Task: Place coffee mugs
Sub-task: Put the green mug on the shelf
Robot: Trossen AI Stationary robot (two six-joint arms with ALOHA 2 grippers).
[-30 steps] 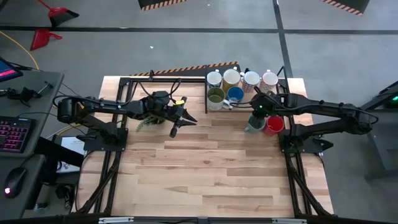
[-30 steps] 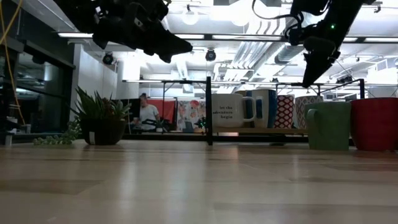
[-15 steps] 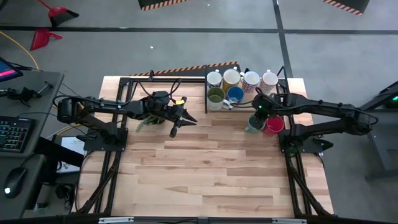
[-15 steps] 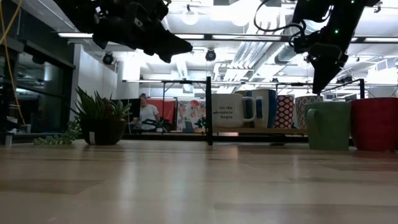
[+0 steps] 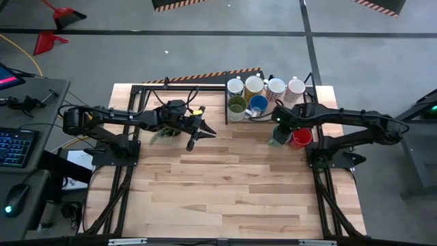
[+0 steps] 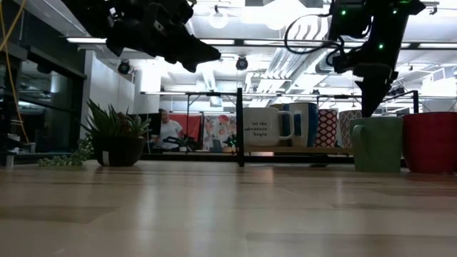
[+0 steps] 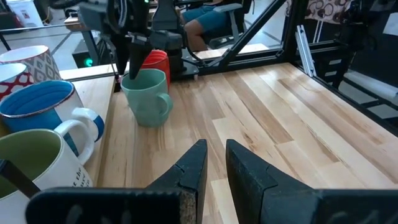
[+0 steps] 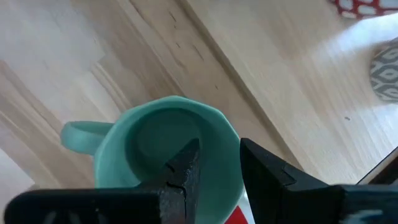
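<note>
Tipping is risked if the right gripper (image 8: pixel 217 163), its fingers apart astride the far wall of the teal mug (image 8: pixel 155 149) standing on the counter (image 5: pixel 225 178) beside the red mug (image 5: pixel 301 137), is closed off-centre.

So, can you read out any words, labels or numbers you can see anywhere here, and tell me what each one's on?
"let the adventure begin": dark lettering on the side of the white mug, low view; small, so this is a best reading.
Left wrist view: lettering low on what seems the same mug is cut off, unreadable.
Nothing else carries readable text; the other mugs show only patterns or plain colour.
</note>
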